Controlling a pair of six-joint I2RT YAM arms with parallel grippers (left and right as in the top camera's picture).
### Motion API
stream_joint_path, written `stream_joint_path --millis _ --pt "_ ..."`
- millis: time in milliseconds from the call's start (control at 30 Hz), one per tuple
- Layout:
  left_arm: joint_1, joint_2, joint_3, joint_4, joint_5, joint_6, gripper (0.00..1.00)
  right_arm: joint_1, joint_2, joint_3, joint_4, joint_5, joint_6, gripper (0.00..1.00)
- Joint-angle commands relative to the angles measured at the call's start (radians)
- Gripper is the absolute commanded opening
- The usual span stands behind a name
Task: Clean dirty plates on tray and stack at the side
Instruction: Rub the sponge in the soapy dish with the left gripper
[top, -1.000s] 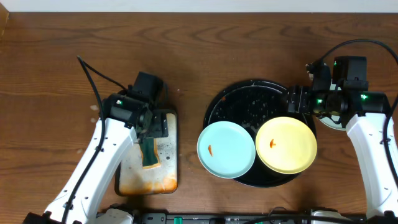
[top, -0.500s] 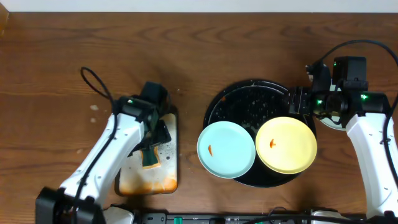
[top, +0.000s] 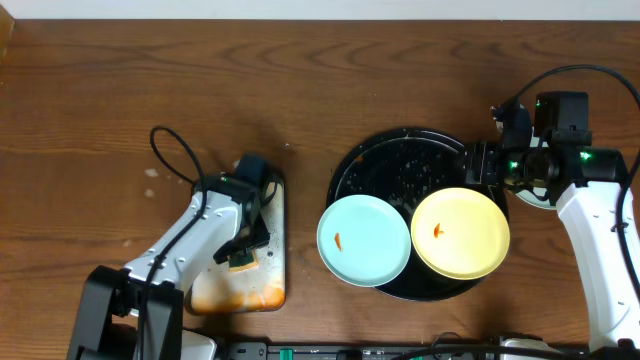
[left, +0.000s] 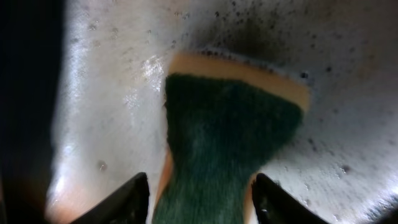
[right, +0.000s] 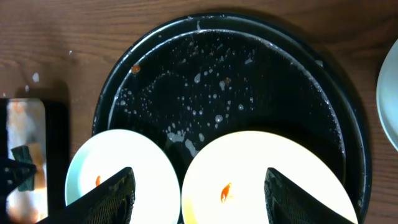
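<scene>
- Overhead view, lower centre right: pale blue round plate (top: 364, 240) and pale yellow round plate (top: 460, 233) side by side on the near half of the large glossy black round tray (top: 400, 160). Small orange smear on each, so both judged unwashed.
- Lower left of the same view: left claw (top: 243, 245) down inside the rectangular rusty, soapy metal pan (top: 265, 290), closing on the dark green sponge (left: 230, 124) with its yellow-orange backing. Probably picking it up wet with suds for scrubbing.
- Upper right: right claw (top: 478, 165) hovering above the tray's rim, fingers partly open, grasping nothing. Likely placed there ready to steady or lift a plate.
- Right edge of the right wrist view: only a sliver of a third pale plate (right: 390, 87), off the tray on the wooden surface (top: 300, 80), mostly hidden under the arm from overhead. Smeared or clean, impossible to tell.
- Left wrist view: sponge's lower end cut off by the frame, fingertip contact somewhat blurred.
</scene>
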Motion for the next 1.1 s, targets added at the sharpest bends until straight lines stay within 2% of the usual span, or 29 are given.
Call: stream_joint_path --millis 0,67,167,267,533,833,1067 --pt "0.003 0.002 -0.054 0.081 -0.002 0.088 0.4 0.009 0.001 0.005 0.002 0.003 -0.013 0.64" --pt "0.003 0.003 -0.076 0.125 -0.002 0.088 0.24 0.009 0.001 0.005 0.0 0.003 -0.013 0.64" --pt "0.003 0.003 -0.089 0.17 0.002 0.089 0.19 0.009 0.001 0.005 -0.001 0.003 -0.013 0.63" --pt "0.003 0.002 -0.086 0.217 0.002 0.174 0.09 0.009 0.001 0.005 0.0 0.002 -0.013 0.63" --pt "0.003 -0.024 -0.001 0.211 0.05 0.349 0.08 0.009 0.001 0.005 0.002 0.003 -0.013 0.62" --pt "0.003 -0.077 0.0 0.202 0.05 0.35 0.08 0.009 0.001 0.004 0.003 0.003 -0.013 0.61" --pt "0.003 -0.015 -0.091 0.32 0.047 0.354 0.08 0.009 0.001 0.005 0.003 0.002 -0.013 0.61"
